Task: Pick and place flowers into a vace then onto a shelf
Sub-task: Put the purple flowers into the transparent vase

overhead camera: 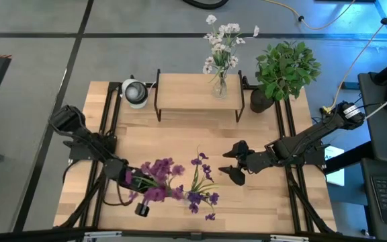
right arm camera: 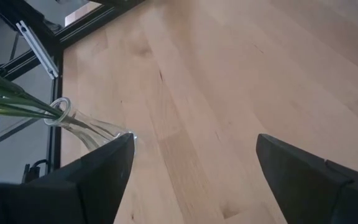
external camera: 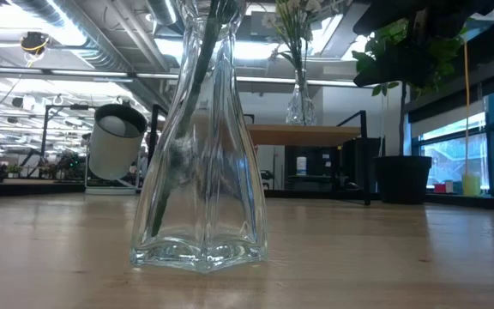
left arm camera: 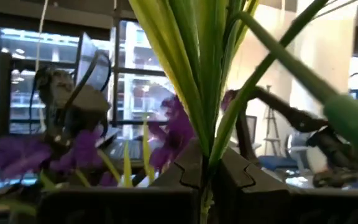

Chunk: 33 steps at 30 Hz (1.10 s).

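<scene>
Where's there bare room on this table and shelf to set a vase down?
The shelf is bare left of the white-flower vase. The tabletop between the shelf and the purple flowers is also free. It is crowded at the front, where the left gripper pinches the stems and the open right gripper hovers.

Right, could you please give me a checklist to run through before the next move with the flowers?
1. Left gripper shut on the green stalks of the purple-blossomed flowers: ok.
2. Tall clear glass vase standing upright on the wooden table, stalks already in it: ok.
3. Held stalks lined up with that vase's neck: cannot tell.
4. Right gripper open and empty, beside the vase: ok.
5. Bare room on the light wooden shelf left of the small glass vase of white flowers: ok.
</scene>
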Tool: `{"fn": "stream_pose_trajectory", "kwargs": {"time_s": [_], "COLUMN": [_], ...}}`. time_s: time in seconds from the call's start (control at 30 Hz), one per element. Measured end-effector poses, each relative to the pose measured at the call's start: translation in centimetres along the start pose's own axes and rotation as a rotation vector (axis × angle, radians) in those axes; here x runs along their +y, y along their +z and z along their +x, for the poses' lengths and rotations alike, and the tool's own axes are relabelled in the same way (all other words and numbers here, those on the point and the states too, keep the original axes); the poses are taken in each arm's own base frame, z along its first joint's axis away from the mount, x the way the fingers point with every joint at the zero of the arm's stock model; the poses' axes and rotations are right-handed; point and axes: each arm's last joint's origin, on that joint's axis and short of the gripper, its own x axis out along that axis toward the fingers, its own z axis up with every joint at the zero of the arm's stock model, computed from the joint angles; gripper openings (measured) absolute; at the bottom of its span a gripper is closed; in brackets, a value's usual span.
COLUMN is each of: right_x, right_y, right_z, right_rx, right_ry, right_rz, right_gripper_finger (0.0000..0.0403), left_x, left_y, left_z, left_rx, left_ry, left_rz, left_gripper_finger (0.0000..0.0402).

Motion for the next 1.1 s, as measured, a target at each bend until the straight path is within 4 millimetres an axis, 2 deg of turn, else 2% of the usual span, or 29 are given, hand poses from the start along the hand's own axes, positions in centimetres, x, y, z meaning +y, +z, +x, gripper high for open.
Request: {"fn": "stream_pose_trajectory", "kwargs": {"time_s": [0.33, 0.63, 1.1], "right_x": [0.0, 0.0, 0.0], "right_y": [0.0, 0.0, 0.0], "right_z": [0.0, 0.0, 0.0], "right_rx": [0.000, 0.005, 0.008], "right_ry": [-0.001, 0.003, 0.003], "right_rz": [0.023, 0.025, 0.021], "right_gripper_finger": [0.0339, 0.0339, 0.0339], "left_x": [0.8, 0.8, 0.9], "left_y": [-3.0, -4.9, -9.0], "left_z": [0.5, 0.5, 0.0], "left_rx": [0.074, 0.129, 0.244], "left_ry": [0.072, 0.102, 0.166], "left_rz": [-0.028, -0.052, -0.017], "left_gripper_finger": [0.0008, 0.0008, 0.0009]}}
